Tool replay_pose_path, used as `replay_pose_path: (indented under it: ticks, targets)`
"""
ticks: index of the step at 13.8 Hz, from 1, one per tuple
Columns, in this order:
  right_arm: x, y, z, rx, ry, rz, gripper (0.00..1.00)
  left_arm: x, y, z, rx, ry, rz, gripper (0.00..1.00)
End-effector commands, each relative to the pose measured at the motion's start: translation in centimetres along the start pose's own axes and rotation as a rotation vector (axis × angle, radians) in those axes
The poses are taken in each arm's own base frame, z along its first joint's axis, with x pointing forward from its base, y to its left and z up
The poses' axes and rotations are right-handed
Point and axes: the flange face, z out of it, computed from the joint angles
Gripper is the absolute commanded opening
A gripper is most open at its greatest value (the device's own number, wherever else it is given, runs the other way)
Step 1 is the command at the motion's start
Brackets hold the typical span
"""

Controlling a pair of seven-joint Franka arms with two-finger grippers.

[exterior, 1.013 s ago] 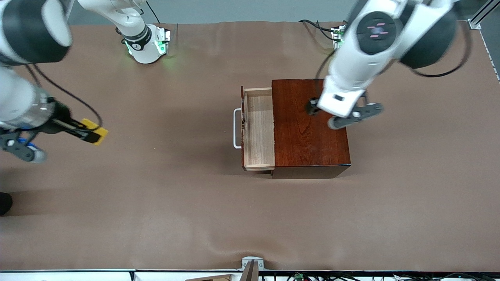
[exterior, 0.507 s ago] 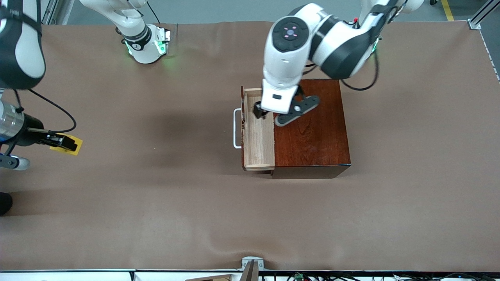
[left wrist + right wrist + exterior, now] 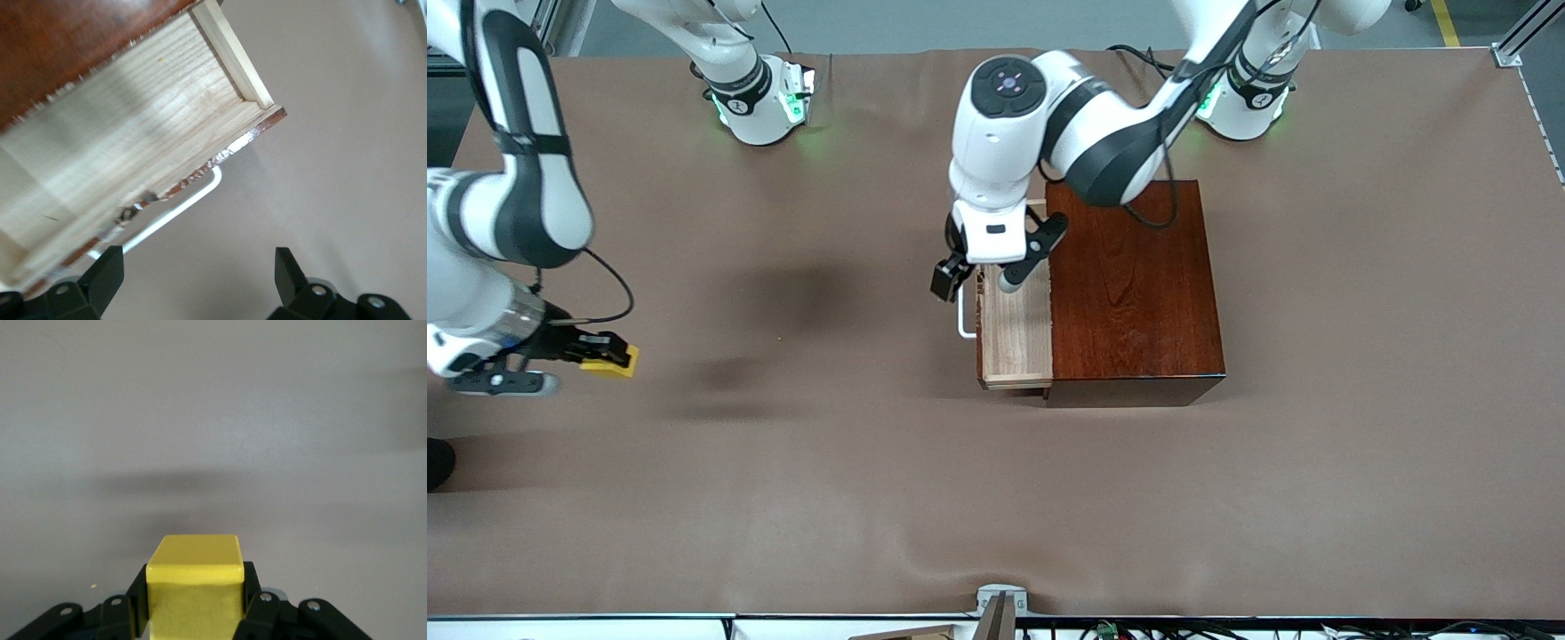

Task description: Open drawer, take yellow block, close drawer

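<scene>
Brown table (image 3: 800,498): left gripper (image 3: 971,278), fingers apart, over the open drawer's (image 3: 1014,329) handle; right gripper (image 3: 600,351) clamps the yellow block (image 3: 618,362); no legible writing.

I see the drawer (image 3: 1014,324) tray as pale, raw, matt wood; its box (image 3: 1134,284) is glossy mahogany at three o'clock. The yellow block (image 3: 193,587) looks smooth, the table cloth (image 3: 783,489) matt brown.

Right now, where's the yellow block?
The yellow block is clamped in the right gripper, over bare table at the right arm's end, well clear of the open drawer.
</scene>
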Motion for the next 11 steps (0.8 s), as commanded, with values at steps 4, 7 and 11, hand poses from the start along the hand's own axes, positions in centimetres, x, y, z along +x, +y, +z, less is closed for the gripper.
replay_pose_path:
  ticks: [4, 7, 11]
  targets:
    - [-0.7, 1.4, 10.5, 0.012, -0.019, 0.01, 0.0, -3.2, -0.2, 3.1, -0.058, 0.083, -0.391, 1.0]
    - [-0.7, 1.4, 12.7, 0.013, -0.034, 0.007, 0.0, -3.9, -0.9, 5.3, -0.025, 0.081, -0.48, 1.0]
    - [-1.0, 1.3, 14.6, 0.015, -0.062, 0.006, 0.0, -3.3, -1.1, 7.2, 0.053, 0.022, -0.552, 1.0]
